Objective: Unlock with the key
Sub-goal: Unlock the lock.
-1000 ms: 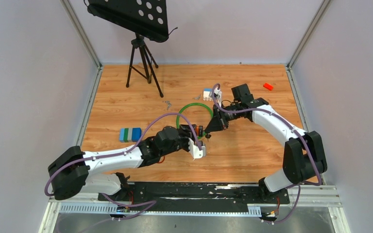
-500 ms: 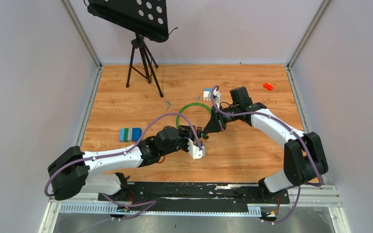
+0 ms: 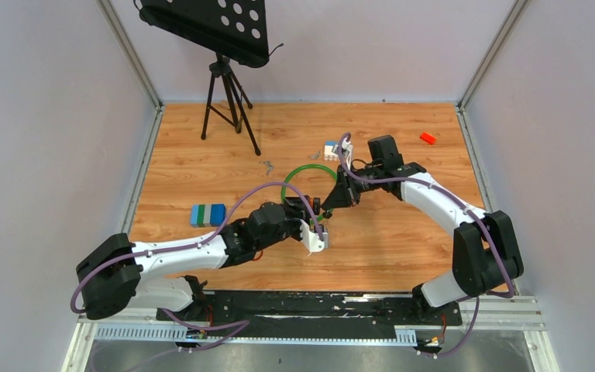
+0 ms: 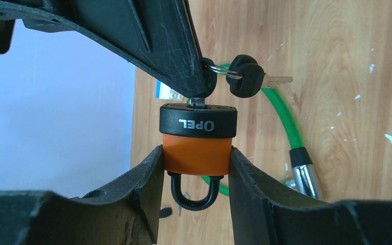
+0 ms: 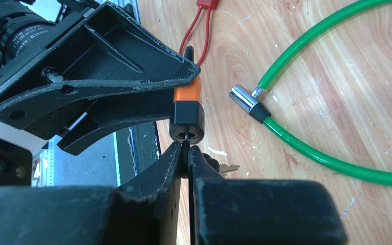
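The padlock (image 4: 199, 138), orange-bodied with a black cap, is held off the wooden desk (image 3: 403, 248) near its middle. Both legs of its black shackle (image 4: 196, 194) run into the body.

Well to the left of the padlock, a blue-and-green block (image 3: 208, 215) lies on the desk. The left gripper (image 4: 196, 158) comes in from that side, its two fingers clamped on the padlock's orange sides.

At the padlock's cap, the key (image 4: 198, 102) meets the keyhole with its blade. How deep it sits cannot be told. The right gripper (image 5: 185, 150) reaches in from the padlock's right, fingers pinched together on the key's head. A spare key (image 4: 245, 76) hangs from a ring just beside the padlock's cap.

On the desk behind and to the right of the padlock curves a green cable (image 5: 326, 158), its metal end (image 5: 242, 97) near the padlock but apart from it. Far to the padlock's right, near the back of the desk, lies a small red piece (image 3: 428, 138).
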You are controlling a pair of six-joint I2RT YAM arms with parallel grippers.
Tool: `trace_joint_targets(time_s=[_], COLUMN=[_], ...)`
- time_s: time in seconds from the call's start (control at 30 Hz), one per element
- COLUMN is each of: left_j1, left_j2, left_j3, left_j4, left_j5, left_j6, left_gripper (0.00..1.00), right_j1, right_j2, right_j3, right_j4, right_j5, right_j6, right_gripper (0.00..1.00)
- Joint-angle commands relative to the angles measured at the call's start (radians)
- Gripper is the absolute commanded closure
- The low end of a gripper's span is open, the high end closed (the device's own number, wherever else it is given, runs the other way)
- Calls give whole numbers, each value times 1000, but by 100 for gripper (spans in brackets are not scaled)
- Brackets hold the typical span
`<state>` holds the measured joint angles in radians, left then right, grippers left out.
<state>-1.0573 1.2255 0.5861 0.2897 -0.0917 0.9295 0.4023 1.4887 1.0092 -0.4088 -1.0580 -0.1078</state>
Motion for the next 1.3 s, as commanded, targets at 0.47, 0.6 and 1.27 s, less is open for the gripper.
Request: trace_joint_targets(time_s=[0.47, 0.6, 1.27], left_j1=[-108, -136, -194], left_j2=[5, 32, 13], left_j3=[-154, -191, -167], left_j4=[506, 618, 539], left_j5=[-151, -176, -232], left_j6=[294, 367, 333], left_gripper=[100, 100, 100], right_j1=[17, 17, 18], right_j2=[106, 117, -13], right_j3=[5, -11, 90], right_j4=[334, 391, -38], right_j5=[-281, -313, -207], right_j6=[311, 371, -87], right_gripper=[100, 100, 68])
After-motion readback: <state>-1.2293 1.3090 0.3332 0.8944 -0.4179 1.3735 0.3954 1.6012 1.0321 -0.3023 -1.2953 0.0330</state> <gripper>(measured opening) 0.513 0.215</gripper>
